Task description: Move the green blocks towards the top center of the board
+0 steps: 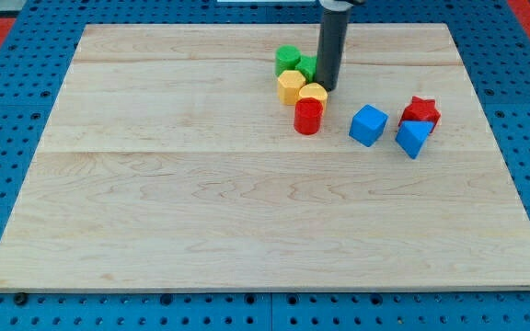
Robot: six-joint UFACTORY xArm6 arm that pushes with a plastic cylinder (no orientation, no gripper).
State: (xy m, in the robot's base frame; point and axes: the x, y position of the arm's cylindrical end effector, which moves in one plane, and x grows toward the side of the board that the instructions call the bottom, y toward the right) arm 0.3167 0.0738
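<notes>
Two green blocks sit near the view's top centre: a green round block (pixel 287 59) and a second green block (pixel 307 67) just to its right, partly hidden by my rod. My tip (pixel 328 87) rests on the board right of the second green block, touching or almost touching it, and just above the right yellow block. Below the green blocks lie a yellow hexagonal block (pixel 291 87) and a yellow block (pixel 313 94), all packed together. A red cylinder (pixel 308 117) stands directly below the yellow ones.
A blue cube (pixel 368 125) lies right of the cluster. Further right a red star-shaped block (pixel 420 112) touches a blue block (pixel 413 138). The wooden board (pixel 201 211) lies on a blue perforated table.
</notes>
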